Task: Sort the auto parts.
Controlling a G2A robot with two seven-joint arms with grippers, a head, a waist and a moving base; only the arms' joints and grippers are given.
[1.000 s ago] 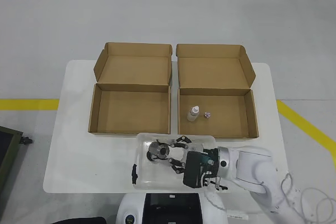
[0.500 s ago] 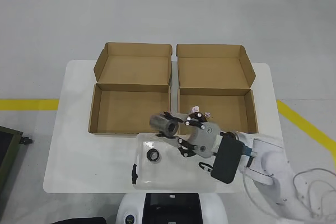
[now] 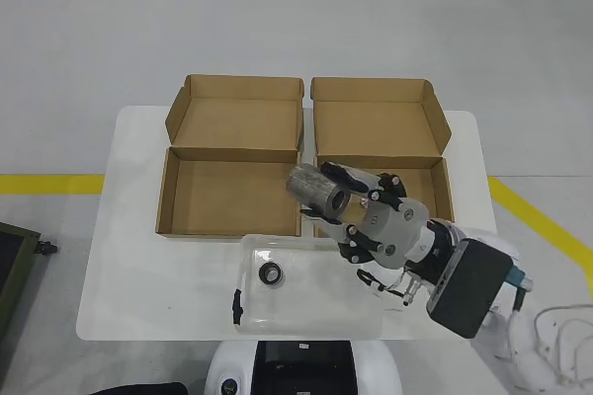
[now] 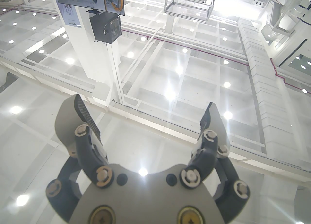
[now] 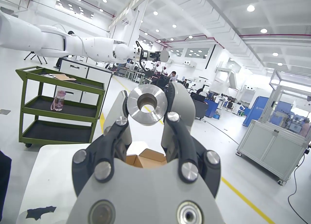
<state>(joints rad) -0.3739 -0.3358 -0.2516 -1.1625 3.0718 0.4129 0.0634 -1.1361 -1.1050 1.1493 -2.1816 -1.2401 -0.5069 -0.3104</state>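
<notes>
My right gripper [image 5: 147,97] is shut on a silver metal cylinder [image 5: 147,104] with a bore through it. From above, that cylinder [image 3: 314,190] hangs high over the seam between the left cardboard box [image 3: 217,197] and the right cardboard box [image 3: 445,202]. A clear plastic bin [image 3: 245,286] at the table's near edge holds a small black bearing [image 3: 270,274]. My left gripper [image 4: 143,111] points at the ceiling, open, with nothing between its fingers.
Both boxes stand open with their lids folded back toward the far side of the white table [image 3: 138,257]. The right arm covers much of the right box's inside. Bare table lies left of the bin.
The right gripper has lifted the metal cylinder out of the clear bin and carried it up and away toward the boxes. The bearing stays in the bin.
</notes>
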